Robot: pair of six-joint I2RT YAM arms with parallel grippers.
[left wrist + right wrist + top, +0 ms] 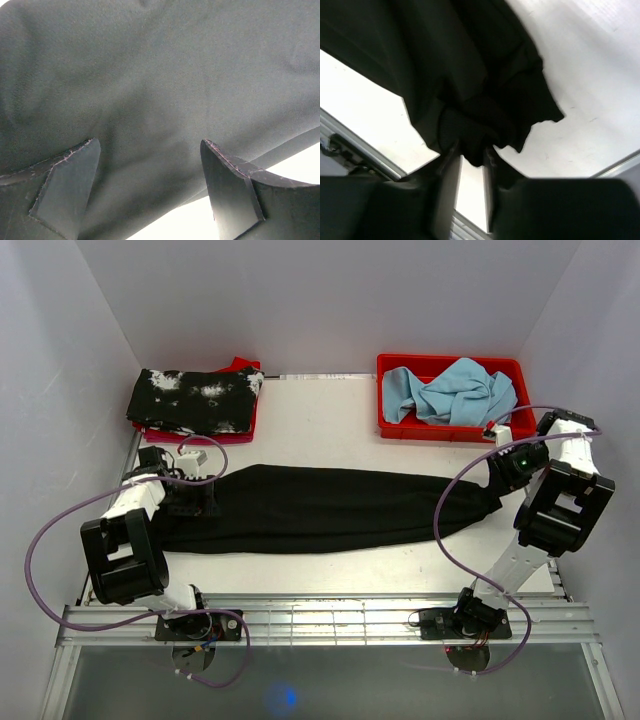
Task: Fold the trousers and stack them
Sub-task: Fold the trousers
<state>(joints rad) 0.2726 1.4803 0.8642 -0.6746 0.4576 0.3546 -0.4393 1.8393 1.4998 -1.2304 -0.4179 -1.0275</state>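
Note:
The black trousers (320,508) lie stretched lengthwise across the table, from left to right. My left gripper (195,502) hovers at their left end. In the left wrist view it (150,142) is open, its fingers wide apart just over the flat fabric (165,75). My right gripper (497,480) is at the trousers' right end. In the right wrist view it (472,150) is opening at a bunched fold of the black cloth (470,75), which is pulled up off the white table.
At the back right stands a red tray (385,365) holding a crumpled light-blue cloth (450,390). At the back left, a black garment with white splotches (195,400) lies folded on a red tray (245,365). White walls close in on both sides.

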